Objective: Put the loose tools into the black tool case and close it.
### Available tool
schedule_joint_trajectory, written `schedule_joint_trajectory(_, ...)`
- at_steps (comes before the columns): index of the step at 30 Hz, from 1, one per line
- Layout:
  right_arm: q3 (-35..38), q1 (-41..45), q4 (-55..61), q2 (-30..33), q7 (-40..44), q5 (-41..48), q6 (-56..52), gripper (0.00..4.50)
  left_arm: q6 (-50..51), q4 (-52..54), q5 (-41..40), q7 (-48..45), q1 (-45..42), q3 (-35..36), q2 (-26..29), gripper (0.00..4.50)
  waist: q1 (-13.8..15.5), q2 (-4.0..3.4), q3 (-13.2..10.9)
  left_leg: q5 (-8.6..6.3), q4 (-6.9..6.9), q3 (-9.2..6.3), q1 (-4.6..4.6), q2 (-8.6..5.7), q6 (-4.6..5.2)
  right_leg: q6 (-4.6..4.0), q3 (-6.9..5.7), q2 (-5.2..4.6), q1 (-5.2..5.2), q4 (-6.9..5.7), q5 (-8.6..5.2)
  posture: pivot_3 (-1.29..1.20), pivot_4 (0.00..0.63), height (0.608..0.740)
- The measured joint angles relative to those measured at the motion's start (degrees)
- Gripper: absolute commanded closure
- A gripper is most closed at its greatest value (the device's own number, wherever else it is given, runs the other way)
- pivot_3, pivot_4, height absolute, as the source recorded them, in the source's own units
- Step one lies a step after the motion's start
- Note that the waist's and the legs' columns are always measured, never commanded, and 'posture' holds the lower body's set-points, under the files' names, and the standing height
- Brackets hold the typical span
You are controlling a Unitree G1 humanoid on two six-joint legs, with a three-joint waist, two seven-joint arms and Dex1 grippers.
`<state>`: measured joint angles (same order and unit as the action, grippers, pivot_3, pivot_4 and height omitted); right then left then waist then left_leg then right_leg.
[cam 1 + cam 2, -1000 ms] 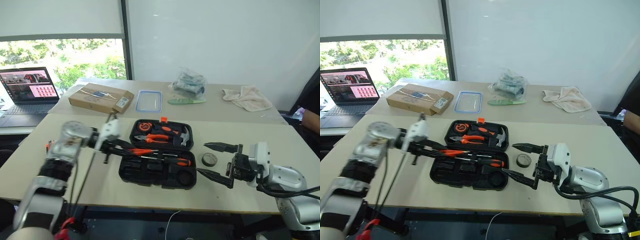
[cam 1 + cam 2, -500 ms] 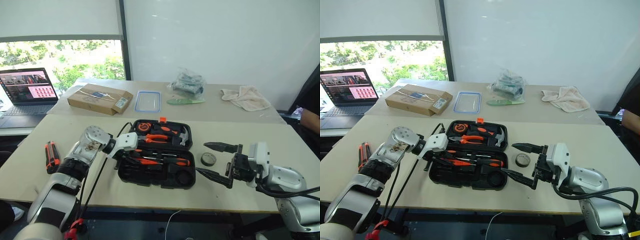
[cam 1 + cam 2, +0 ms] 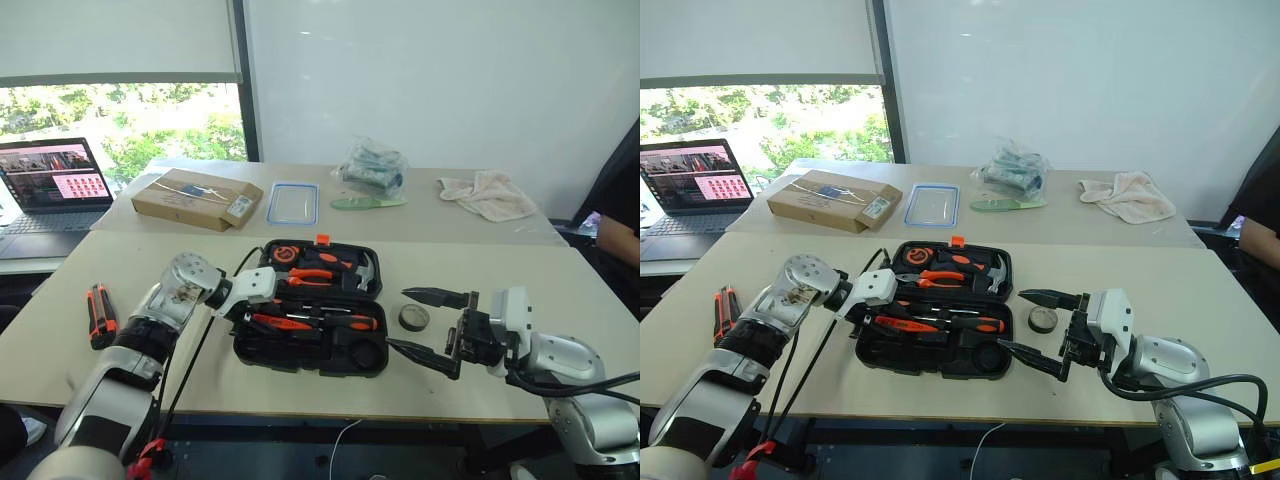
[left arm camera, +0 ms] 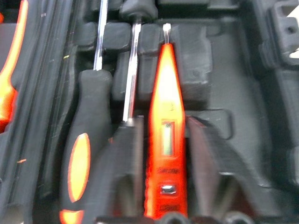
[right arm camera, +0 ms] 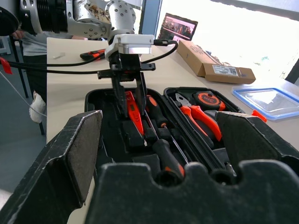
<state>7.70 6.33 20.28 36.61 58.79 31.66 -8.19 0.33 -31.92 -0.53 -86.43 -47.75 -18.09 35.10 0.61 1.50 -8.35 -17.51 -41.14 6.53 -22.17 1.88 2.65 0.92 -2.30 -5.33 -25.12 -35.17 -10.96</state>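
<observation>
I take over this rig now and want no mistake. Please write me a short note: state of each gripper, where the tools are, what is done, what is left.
Left gripper: open, low in the black tool case, fingers on either side of the orange tester screwdriver, which lies in its recess.
Right gripper: open, empty, hovering right of the case.
Done: two orange-and-black screwdrivers lie in the case beside the tester.
Left: the utility knife lies on the table, left of the case; the tape roll lies on the table, right of it. Put both in, then close the lid, which is open.
</observation>
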Motion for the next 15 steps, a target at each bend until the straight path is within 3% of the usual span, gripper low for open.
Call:
schedule_joint_trajectory(8, -0.01, 0.14, -1.35, 0.08, 1.22, 0.01, 0.22, 0.00, 4.18, 4.70, -6.92, -2.04, -1.54, 5.91, 0.76, 1.59, 0.07, 0.01, 0.00, -0.02, -0.17, -0.04, -0.12, -0.01, 0.04, 0.03, -0.03, -0.01, -0.02, 0.01, 0.01, 0.00, 0.150, 0.740)
schedule_joint_trajectory(11, -0.01, 0.14, -1.40, 0.08, 1.26, 0.00, 0.23, 0.00, 3.31, 3.98, -7.26, -1.30, -1.96, 6.37, 1.05, 2.26, 0.05, 0.01, 0.00, -0.02, -0.15, -0.04, -0.10, -0.01, 0.02, 0.02, -0.03, 0.00, -0.02, 0.00, 0.01, 0.00, 0.150, 0.740)
schedule_joint_trajectory(15, -0.15, 0.14, -1.49, 0.07, 1.02, -0.09, 0.23, 0.00, 0.74, 0.93, -6.01, 0.38, -0.13, 6.18, 0.91, 3.74, -0.01, 0.01, -0.01, 0.00, -0.15, -0.03, -0.11, 0.00, -0.01, 0.02, -0.03, 0.01, -0.02, 0.00, 0.01, 0.00, 0.150, 0.740)
